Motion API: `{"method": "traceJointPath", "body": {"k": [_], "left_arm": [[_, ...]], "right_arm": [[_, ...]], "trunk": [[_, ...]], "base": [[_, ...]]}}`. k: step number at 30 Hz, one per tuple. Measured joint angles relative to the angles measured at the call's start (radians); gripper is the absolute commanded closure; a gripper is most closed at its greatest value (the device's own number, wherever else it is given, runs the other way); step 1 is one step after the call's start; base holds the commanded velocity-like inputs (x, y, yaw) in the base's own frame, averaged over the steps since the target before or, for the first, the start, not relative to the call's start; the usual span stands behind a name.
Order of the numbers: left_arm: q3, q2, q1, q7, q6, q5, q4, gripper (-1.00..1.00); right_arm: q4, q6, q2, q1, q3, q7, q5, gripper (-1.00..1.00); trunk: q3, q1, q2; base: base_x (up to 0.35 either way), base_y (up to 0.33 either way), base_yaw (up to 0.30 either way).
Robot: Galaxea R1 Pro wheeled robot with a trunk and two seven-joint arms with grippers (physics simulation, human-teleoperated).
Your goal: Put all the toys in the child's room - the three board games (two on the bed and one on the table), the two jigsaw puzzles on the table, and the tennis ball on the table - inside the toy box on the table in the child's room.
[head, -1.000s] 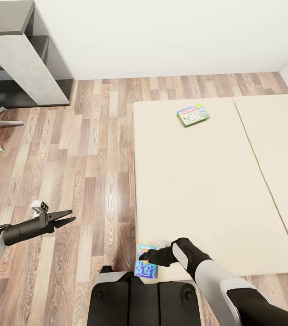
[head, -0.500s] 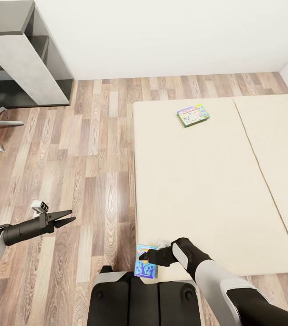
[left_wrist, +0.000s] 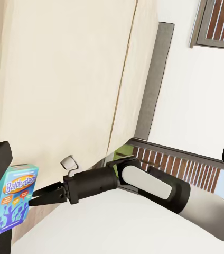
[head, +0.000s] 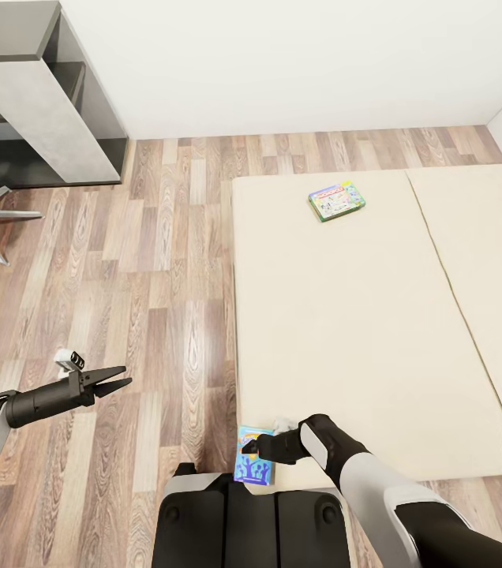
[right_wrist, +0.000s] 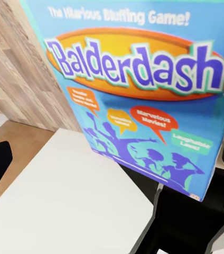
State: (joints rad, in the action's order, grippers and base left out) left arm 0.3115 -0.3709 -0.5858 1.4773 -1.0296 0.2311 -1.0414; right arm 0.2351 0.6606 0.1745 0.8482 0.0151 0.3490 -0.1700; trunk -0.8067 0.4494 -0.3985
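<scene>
Reaching across our body, our right arm bends at the elbow with the forearm pointing toward our left, and the right gripper (head: 252, 450) hangs low at the near corner of the bed (head: 346, 315). Whether its jaws press the blue game box (head: 253, 455) we cannot tell; the box sits right at the fingertips, at the mattress edge above our dark base (head: 243, 521). In the right wrist view its blue cover with the orange oval reading "Balderdash" (right_wrist: 143, 90) looms close and tilted.

Our left arm stretches out level over the wood floor (head: 156, 260), well apart from the bed, and the left gripper (head: 117, 383) points toward the mattress with its two slim fingers slightly parted, holding nothing.

Farther up the bed, near the seam between the two mattress sections, lies the green-bordered game box (head: 336, 200), flat and alone. A grey shelf unit (head: 38, 102) stands against the white wall.
</scene>
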Motion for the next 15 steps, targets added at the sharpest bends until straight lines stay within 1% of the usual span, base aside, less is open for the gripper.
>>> {"method": "traceJointPath", "body": {"k": [15], "left_arm": [[0.000,0.000,0.000,0.000,0.000,0.000,0.000,-1.00]], "right_arm": [[0.000,-0.010,0.000,0.000,0.000,-0.002,0.002,-1.00]], "trunk": [[0.000,0.000,0.000]], "base": [[0.000,0.000,0.000]]}}
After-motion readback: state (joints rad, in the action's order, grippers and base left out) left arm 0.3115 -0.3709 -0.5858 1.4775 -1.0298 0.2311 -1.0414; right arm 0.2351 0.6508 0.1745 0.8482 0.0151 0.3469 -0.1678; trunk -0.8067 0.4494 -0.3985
